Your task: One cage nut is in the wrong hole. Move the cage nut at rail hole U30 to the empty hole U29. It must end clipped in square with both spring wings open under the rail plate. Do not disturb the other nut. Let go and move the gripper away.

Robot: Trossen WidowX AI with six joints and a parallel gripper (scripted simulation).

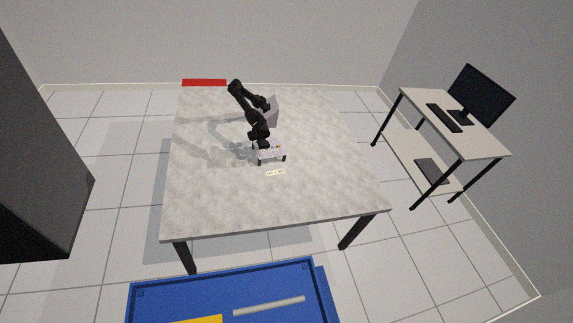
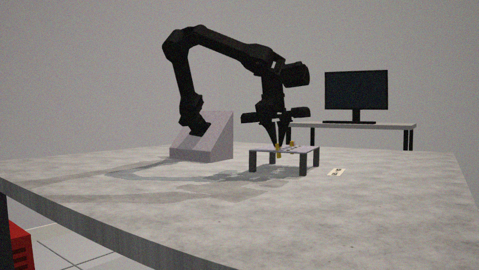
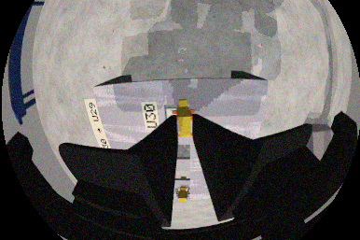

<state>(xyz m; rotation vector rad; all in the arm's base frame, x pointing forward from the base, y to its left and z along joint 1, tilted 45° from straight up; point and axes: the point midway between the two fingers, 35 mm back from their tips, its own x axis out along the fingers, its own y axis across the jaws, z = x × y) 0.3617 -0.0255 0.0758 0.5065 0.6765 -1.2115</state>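
Gripper (image 1: 262,143) (image 2: 277,147) (image 3: 184,120): clamped on yellow cage nut (image 2: 278,154) (image 3: 185,126). Square hole (image 3: 184,151), presumably U29: six o'clock from the fingertips, wrist view.

Top and exterior overlook the table; wrist peers closely down

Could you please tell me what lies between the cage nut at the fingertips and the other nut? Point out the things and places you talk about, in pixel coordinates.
In the wrist view, a grey square opening (image 3: 184,151) in the plate lies between the cage nut (image 2: 277,147) (image 3: 185,125) and the other nut (image 2: 291,143) (image 3: 183,193).
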